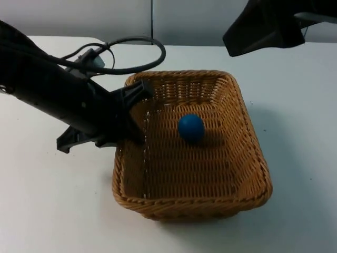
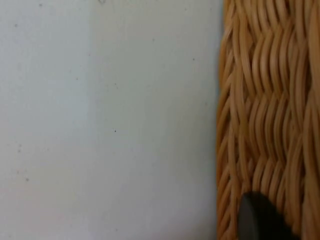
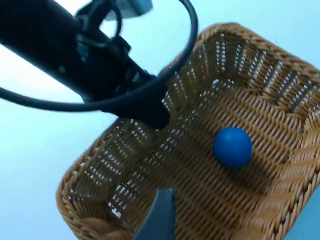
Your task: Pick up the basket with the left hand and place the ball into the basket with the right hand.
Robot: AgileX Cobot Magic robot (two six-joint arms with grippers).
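In the basket, ball.

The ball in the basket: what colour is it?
Blue; the ball shows best in the top view.

Blue ball inside wicker basket, left hand gripping its rim

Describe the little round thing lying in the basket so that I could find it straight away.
Above the white table hangs a woven tan basket, with the left gripper at its left wall. The ball rests on the basket's floor, touching no wall. It is smooth and solid blue, the sole coloured thing among wicker and black arms.
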